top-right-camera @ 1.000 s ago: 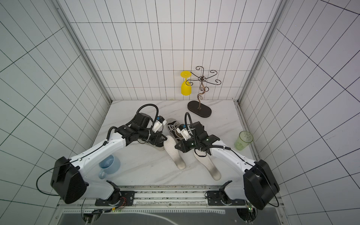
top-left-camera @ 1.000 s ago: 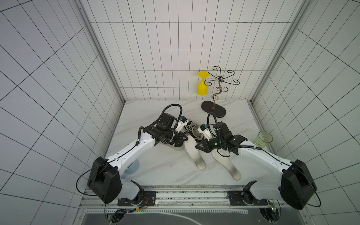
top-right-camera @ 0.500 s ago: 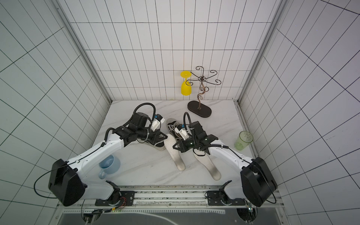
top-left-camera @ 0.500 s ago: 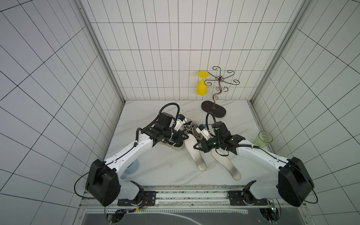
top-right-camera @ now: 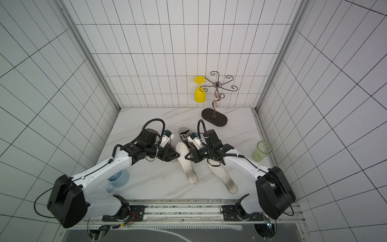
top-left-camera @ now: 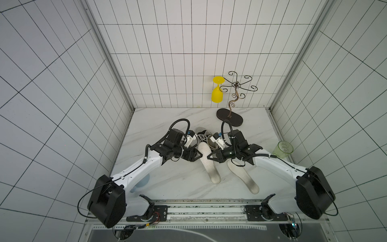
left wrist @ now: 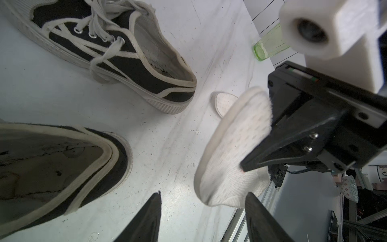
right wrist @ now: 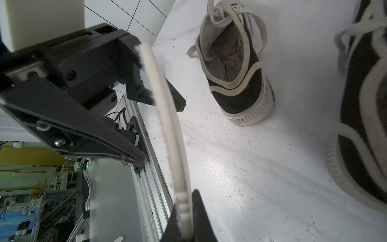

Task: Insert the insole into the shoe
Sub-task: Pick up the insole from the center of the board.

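The right fingers point(right wrist: 200, 220) pinch the insole point(right wrist: 167, 117) in its broad toe half and hold that end off the counter point(top-left-camera: 178, 184). The insole's long axis runs from mid-counter toward the front edge. Its toe end points to the back and its narrow heel end to the front.

The left fingers point(left wrist: 146, 220) are spread, one on each side of the insole, and are not gripping it.

A black canvas shoe point(right wrist: 236, 69) with white laces stands beneath the left arm, its heel nearest the insole. Its opening shows a cracked footbed. The matching second shoe point(top-left-camera: 204, 134) sits beside it, toe toward the back edge.

A second insole point(top-left-camera: 243, 178) lies flat by the front edge, right of the held one.

A green cup point(top-left-camera: 282, 149) stands at the right edge and a blue mug point(top-right-camera: 117, 180) near the front left corner. I cannot tell what either holds. A yellow goblet point(top-left-camera: 217, 92) hangs upside down from a wire rack point(top-left-camera: 229, 119) at the back edge.
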`<control>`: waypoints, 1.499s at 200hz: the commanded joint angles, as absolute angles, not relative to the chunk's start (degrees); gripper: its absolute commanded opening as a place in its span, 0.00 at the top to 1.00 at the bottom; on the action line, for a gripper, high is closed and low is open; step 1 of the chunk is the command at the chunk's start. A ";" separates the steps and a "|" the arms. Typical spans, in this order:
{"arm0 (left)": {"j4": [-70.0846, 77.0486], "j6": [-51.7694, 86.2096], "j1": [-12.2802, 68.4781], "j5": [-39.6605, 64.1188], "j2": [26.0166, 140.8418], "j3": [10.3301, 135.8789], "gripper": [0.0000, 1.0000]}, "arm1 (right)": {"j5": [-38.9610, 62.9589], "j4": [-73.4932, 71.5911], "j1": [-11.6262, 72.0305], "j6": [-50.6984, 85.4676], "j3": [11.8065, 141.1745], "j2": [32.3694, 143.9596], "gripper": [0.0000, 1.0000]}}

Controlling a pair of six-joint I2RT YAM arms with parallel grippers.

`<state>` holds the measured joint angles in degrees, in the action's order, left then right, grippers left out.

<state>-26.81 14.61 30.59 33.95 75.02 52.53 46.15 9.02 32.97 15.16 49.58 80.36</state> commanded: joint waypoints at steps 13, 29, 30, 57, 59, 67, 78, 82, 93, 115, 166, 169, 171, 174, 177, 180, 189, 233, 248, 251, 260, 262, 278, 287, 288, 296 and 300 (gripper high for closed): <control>-22.57 14.84 30.49 37.73 76.57 53.34 0.42 | 50.35 8.84 32.82 12.70 52.40 81.05 0.92; -23.29 13.61 30.55 38.87 77.63 53.61 0.43 | 51.13 7.81 32.81 13.31 52.56 81.01 0.92; -23.29 13.62 30.61 38.90 77.66 53.61 0.43 | 51.14 7.77 32.84 13.34 52.56 81.02 0.92; -23.81 13.09 30.61 38.99 78.69 54.00 0.50 | 52.57 5.85 32.98 14.72 52.63 81.20 0.92; -23.82 13.16 30.64 39.06 78.74 54.08 0.52 | 52.63 5.86 33.03 14.69 52.58 81.30 0.92; -23.60 13.38 30.61 39.08 78.96 54.43 0.59 | 52.20 6.11 33.22 14.55 52.82 81.46 0.92; -23.19 14.48 30.61 39.32 79.11 55.11 0.70 | 50.69 7.75 33.54 13.52 53.52 82.07 0.91; -22.80 15.05 30.64 39.31 79.18 55.33 0.74 | 50.19 8.42 33.70 13.03 53.78 82.32 0.91; -21.82 17.59 30.84 38.58 79.19 55.83 0.84 | 47.78 9.98 33.92 11.98 54.38 83.03 0.91; -22.69 23.17 31.34 34.81 80.04 57.32 0.95 | 41.41 10.64 34.34 11.34 54.84 83.57 0.89; -26.41 38.65 36.19 14.07 78.78 57.79 1.00 | 35.60 7.54 37.11 11.68 54.45 82.90 0.66; -26.81 39.79 36.31 13.16 78.74 57.71 1.00 | 35.74 7.25 37.30 11.81 54.31 82.81 0.64; -26.83 40.40 36.39 12.74 78.68 57.62 1.00 | 35.96 7.00 37.49 11.85 54.23 82.73 0.63; -26.58 41.13 36.51 12.36 78.51 57.43 1.00 | 36.29 6.63 37.67 11.93 53.98 82.63 0.60; -26.25 41.96 36.56 11.94 78.35 57.17 1.00 | 36.67 6.26 37.94 12.07 53.71 82.48 0.58; -26.01 42.85 36.63 11.53 78.27 57.01 1.00 | 36.87 5.82 38.23 12.17 53.44 82.32 0.56; -25.37 44.67 36.65 11.19 78.03 56.65 1.00 | 37.45 4.51 38.81 12.52 52.52 81.86 0.50; -24.88 47.90 36.83 11.95 78.07 57.22 1.00 | 32.95 4.24 41.86 11.65 51.65 82.17 0.32; -24.57 50.16 36.74 13.37 78.23 56.96 1.00 | 28.60 4.67 42.52 11.51 51.68 82.55 0.30; -24.60 50.63 36.74 13.56 78.22 56.95 1.00 | 28.00 4.66 42.54 11.47 51.60 82.60 0.30; -24.63 52.20 36.74 14.00 78.27 56.71 1.00 | 25.89 4.88 42.93 11.27 51.51 82.71 0.29; -24.61 52.45 36.74 14.16 78.30 56.65 1.00 | 25.44 5.00 43.08 11.21 51.53 82.75 0.29; -25.15 54.46 36.74 14.45 78.33 56.88 1.00 | 20.32 5.46 44.13 10.90 51.49 82.73 0.28; -26.18 54.93 36.78 14.21 78.64 57.35 1.00 | 18.39 5.36 44.71 10.79 51.40 82.62 0.28; -26.28 55.02 36.80 14.14 78.69 57.46 1.00 | 18.25 5.36 44.77 10.76 51.41 82.62 0.28; -27.35 55.50 36.74 13.96 78.98 57.91 1.00 | 17.23 5.19 45.27 10.75 51.50 82.58 0.28; -27.33 55.75 36.74 14.13 79.17 57.96 1.00 | 16.83 5.14 45.46 10.65 51.55 82.55 0.28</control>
